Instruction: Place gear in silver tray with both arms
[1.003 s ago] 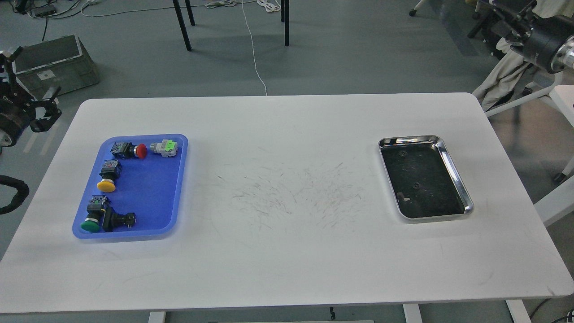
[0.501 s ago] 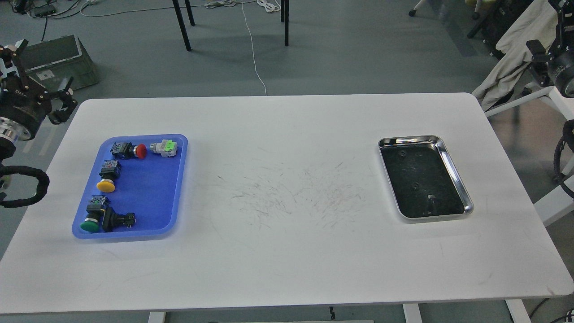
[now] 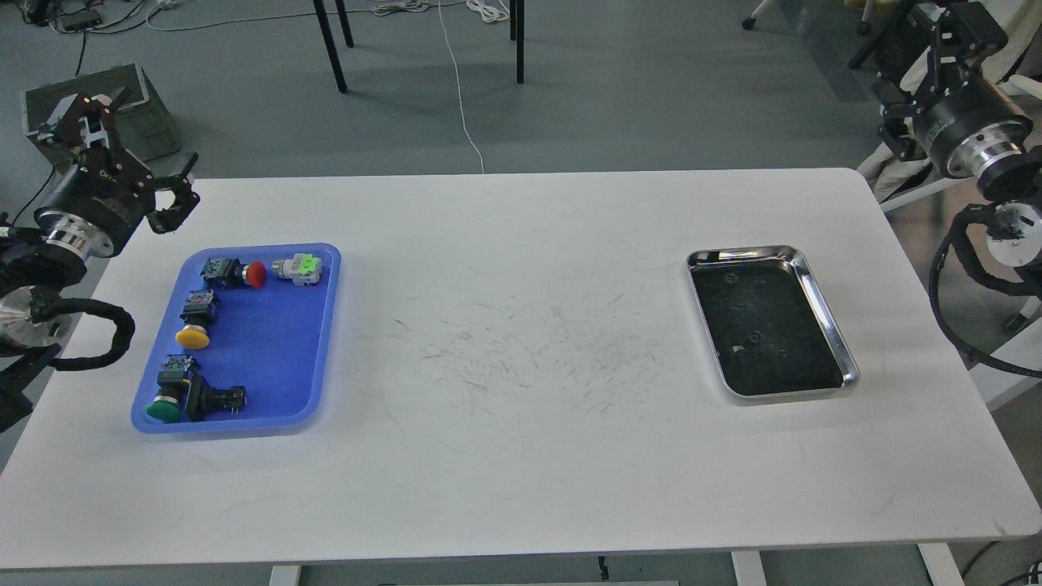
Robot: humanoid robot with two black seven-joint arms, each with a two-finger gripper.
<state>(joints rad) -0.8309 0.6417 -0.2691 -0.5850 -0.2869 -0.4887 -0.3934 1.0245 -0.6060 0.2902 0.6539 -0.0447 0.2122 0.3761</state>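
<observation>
The silver tray (image 3: 827, 313) lies on the right part of the white table (image 3: 521, 472); its dark scratched bottom holds nothing. The gear is several push-button switches in a blue plastic tray (image 3: 273, 350) at the left: a red one (image 3: 244, 273), a grey-green one (image 3: 299, 267), a yellow one (image 3: 195, 322), a green one (image 3: 168, 399) and a black one (image 3: 215, 399). My left gripper (image 3: 142, 159) hovers open and empty above the table's far left corner, just behind the blue tray. My right gripper (image 3: 924, 69) is open and empty, raised beyond the far right corner, behind the silver tray.
A green crate (image 3: 138, 114) sits on the floor behind the left gripper. Black chair legs (image 3: 330, 45) and a white cable (image 3: 464, 106) are on the floor beyond the table. White furniture (image 3: 1005, 358) stands close to the table's right edge.
Both arms have swung in toward the table. The left gripper moved right, to the far left corner. The right gripper turned and now stands by the far right corner. The trays have not moved.
</observation>
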